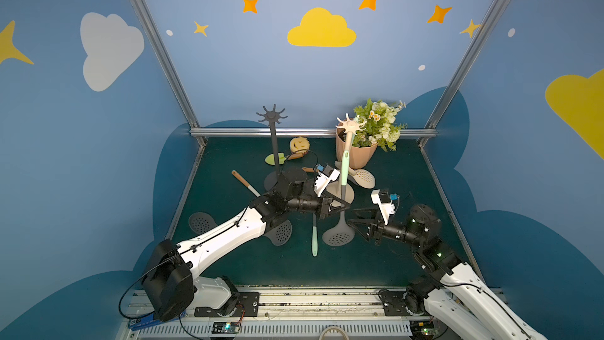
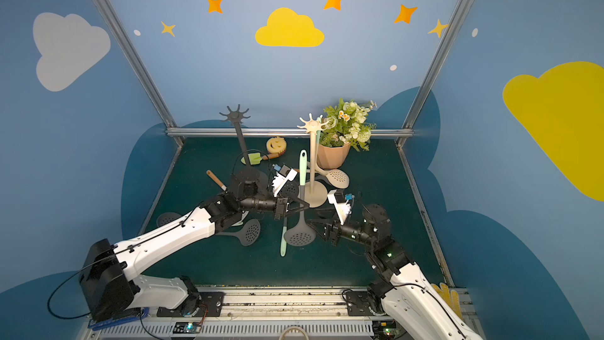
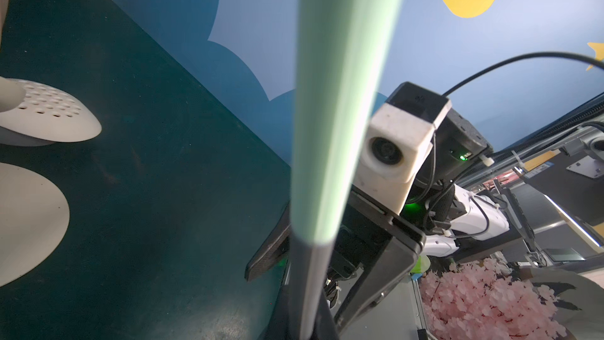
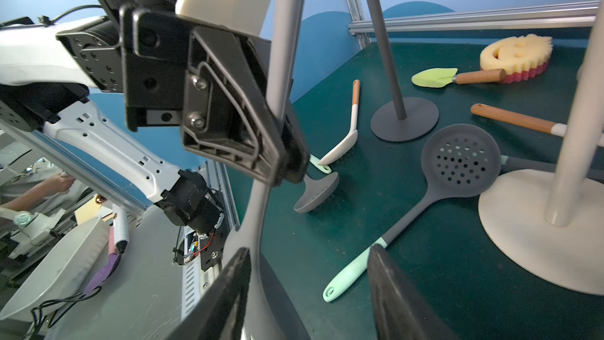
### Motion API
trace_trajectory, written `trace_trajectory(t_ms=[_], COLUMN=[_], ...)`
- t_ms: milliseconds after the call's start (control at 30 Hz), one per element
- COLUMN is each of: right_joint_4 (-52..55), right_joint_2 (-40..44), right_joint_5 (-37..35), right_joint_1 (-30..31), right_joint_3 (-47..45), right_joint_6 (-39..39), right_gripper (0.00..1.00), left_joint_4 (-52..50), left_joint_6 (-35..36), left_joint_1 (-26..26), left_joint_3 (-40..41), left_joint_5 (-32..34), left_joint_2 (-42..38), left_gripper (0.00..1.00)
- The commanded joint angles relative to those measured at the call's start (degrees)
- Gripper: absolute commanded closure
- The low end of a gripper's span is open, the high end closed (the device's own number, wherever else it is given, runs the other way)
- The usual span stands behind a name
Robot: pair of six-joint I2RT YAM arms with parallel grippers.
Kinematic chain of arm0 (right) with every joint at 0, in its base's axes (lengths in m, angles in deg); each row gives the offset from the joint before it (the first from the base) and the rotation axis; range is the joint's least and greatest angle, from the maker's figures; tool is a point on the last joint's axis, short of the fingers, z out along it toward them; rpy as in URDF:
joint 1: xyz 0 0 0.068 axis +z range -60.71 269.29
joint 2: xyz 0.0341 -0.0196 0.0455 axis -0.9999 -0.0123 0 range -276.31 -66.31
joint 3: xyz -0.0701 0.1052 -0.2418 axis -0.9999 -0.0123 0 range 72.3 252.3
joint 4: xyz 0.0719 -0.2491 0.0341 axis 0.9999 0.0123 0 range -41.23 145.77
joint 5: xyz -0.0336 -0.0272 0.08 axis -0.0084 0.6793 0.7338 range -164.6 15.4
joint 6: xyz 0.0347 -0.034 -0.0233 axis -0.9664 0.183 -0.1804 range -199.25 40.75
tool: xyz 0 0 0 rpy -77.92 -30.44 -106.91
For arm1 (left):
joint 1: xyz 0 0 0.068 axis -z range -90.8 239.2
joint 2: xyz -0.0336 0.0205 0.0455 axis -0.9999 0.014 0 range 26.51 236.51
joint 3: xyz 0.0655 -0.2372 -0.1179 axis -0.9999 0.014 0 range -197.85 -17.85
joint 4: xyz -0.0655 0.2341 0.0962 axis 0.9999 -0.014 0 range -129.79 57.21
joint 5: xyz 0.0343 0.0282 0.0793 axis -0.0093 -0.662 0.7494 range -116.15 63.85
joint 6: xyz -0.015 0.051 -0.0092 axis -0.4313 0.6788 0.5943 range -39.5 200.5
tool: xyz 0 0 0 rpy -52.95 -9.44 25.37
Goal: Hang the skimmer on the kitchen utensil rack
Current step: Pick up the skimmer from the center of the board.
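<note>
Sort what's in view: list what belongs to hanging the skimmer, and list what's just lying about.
In the job:
- held skimmer
- left gripper, fingers shut on it
- cream rack, right beside it

Lying about:
- dark rack, probably
- spare grey skimmers
- cream skimmer
- smiley sponge
- green spatula
- wooden-handled spatula
- flower pot

Robot lab test cell: aluminium frame posts (image 1: pixel 157 44) held blue panels (image 1: pixel 261 70) with cloud decals (image 1: pixel 322 27); arm bases (image 1: pixel 212 292) sat on a slotted rail (image 1: pixel 327 302) beside an exposed circuit board (image 1: pixel 225 327).
</note>
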Motion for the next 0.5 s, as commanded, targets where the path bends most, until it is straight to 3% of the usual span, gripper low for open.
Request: trace_trajectory(t_ms=[0,467], right_joint_4=[-4.36,-8.56], right_joint_2=[-0.59,-6.95], right_joint_5=[3.86,6.72], right_joint_1=[-0.18,0.24], right_joint_3=[2.70,4.30], right_joint_6=[-2.20,-5.61], right_gripper=[0.43,0.48], left_joint_4=[0.83,3.16], left_joint_6=[2.04,2.39], left_joint_1=[0.13,0.14], left_joint_3=[-1.63,-2.20], left_joint_5=[-1.89,-2.14], left_joint_2=[0.36,0.80], left_gripper=[0.97,0.97])
